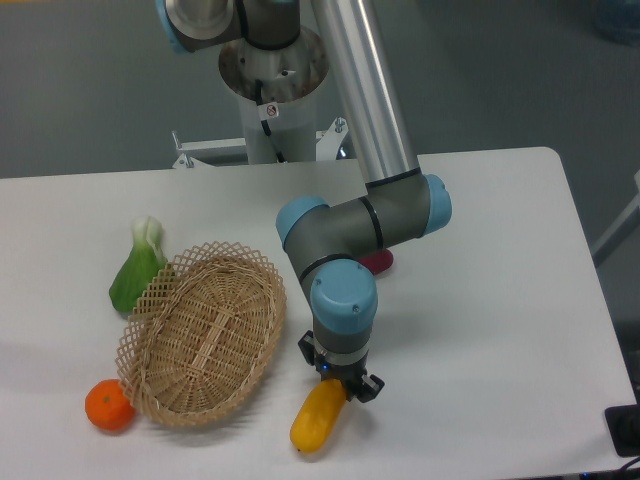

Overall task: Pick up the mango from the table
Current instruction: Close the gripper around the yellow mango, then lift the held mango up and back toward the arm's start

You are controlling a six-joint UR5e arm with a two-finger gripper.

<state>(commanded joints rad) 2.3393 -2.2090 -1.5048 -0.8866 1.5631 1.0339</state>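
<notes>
The mango (pixel 315 420) is an oblong yellow-orange fruit lying on the white table (pixel 490 330) near the front edge, just right of the basket. My gripper (pixel 340 388) points straight down over the mango's upper right end, its dark fingers on either side of that end. The wrist hides the fingertips, so I cannot tell whether they press on the fruit. The mango still rests on the table.
A woven wicker basket (pixel 203 335) lies left of the mango. A round orange fruit (pixel 108 406) sits at the basket's lower left, a green leafy vegetable (pixel 137 268) at its upper left. A dark red thing (pixel 378 263) shows partly behind my forearm.
</notes>
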